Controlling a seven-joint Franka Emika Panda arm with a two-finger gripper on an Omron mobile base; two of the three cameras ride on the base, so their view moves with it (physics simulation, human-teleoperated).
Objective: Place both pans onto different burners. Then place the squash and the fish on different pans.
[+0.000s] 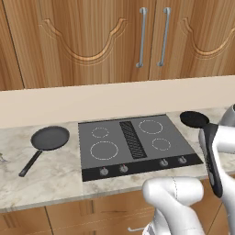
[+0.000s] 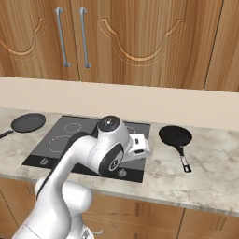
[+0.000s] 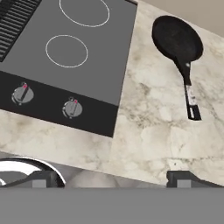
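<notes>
The wider black pan lies on the marble counter left of the cooktop, its long handle pointing toward the front edge. The smaller pan rests on the counter right of the cooktop, handle toward the front; the hand view shows this pan at upper right. White burner rings mark the dark cooktop, and nothing stands on them. My gripper hovers open over the counter near the cooktop's front right corner, nothing between its fingertips. The squash and the fish are out of view.
A ribbed vent strip runs down the cooktop's middle, with several knobs along its front. Wooden wall cabinets hang above a beige backsplash. My own arm crosses the front of the cooktop.
</notes>
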